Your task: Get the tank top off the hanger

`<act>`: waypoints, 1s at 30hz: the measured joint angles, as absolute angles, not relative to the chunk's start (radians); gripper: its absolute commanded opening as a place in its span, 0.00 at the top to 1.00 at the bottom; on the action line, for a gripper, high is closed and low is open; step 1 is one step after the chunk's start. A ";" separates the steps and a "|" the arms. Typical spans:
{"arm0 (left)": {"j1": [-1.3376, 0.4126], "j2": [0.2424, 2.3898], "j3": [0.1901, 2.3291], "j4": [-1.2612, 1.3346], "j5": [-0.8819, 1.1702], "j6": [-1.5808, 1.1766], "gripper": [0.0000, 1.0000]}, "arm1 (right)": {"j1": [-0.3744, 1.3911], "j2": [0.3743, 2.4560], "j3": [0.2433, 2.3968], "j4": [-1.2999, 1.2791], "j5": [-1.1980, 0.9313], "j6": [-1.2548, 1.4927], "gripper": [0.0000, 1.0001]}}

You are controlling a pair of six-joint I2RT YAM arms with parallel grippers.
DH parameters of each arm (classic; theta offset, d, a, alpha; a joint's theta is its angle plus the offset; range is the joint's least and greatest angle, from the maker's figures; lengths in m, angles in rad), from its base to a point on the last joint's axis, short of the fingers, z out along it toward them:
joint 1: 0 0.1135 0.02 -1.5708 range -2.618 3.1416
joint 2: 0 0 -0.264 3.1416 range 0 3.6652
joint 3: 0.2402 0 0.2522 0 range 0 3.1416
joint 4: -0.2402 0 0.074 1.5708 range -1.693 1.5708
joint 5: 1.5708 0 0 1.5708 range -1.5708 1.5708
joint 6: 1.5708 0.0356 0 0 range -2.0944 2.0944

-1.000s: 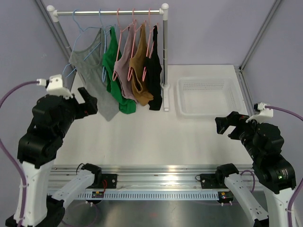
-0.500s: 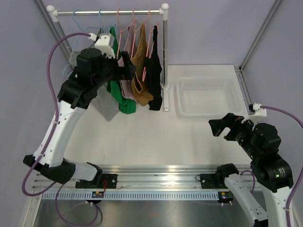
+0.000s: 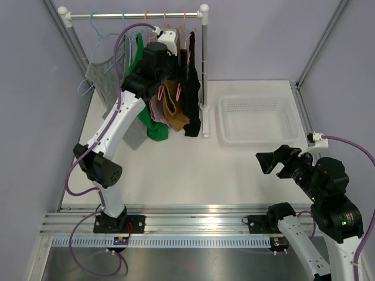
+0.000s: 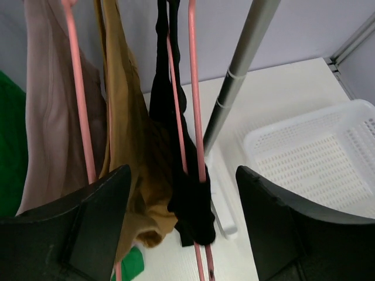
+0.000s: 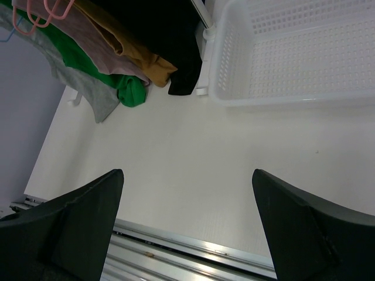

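Several tank tops hang on hangers from a rail: grey (image 3: 105, 82), green (image 3: 153, 130), mauve (image 3: 157, 108), mustard brown (image 3: 174, 111) and black (image 3: 191, 102). My left gripper (image 3: 179, 63) is raised to the rail, open, in front of the brown and black tops. In the left wrist view the black tank top (image 4: 176, 117) on its pink hanger (image 4: 193, 88) hangs between my open left gripper's (image 4: 183, 175) fingers, untouched. My right gripper (image 3: 266, 161) is open and empty, high over the table's right side; it also shows in the right wrist view (image 5: 187, 175).
The rack's upright pole (image 3: 203, 58) stands just right of the black top. A white mesh basket (image 3: 258, 139) sits on the table to the right of the rack. Frame posts stand at the back corners.
My left arm has swung across from the table's left side to the rail, past the grey and green tops, to the brown and black ones. The right gripper has shifted slightly left.
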State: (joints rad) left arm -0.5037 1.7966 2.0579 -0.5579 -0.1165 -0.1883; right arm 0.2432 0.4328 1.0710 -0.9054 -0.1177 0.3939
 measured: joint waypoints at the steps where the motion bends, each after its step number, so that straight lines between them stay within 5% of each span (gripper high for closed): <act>1: -0.504 1.824 2.088 -0.555 -0.126 -0.179 0.29 | 0.244 0.431 1.070 -0.908 -0.121 0.394 0.01; 5: -0.504 1.907 2.173 -0.544 -0.155 -0.142 0.45 | 0.244 0.423 1.067 -0.911 -0.126 0.393 0.01; 9: -0.504 1.993 2.285 -0.543 -0.173 -0.102 0.72 | 0.244 0.423 1.062 -0.911 -0.128 0.393 0.01; 14: -0.504 2.048 2.347 -0.542 -0.186 -0.082 0.79 | 0.244 0.423 1.050 -0.915 -0.146 0.391 0.01; 16: -0.504 2.053 2.348 -0.542 -0.186 -0.081 0.98 | 0.244 0.423 1.048 -0.916 -0.150 0.389 0.02; 30: -0.514 2.041 2.356 -0.548 -0.193 -0.115 1.00 | 0.244 0.426 1.048 -0.913 -0.153 0.389 0.02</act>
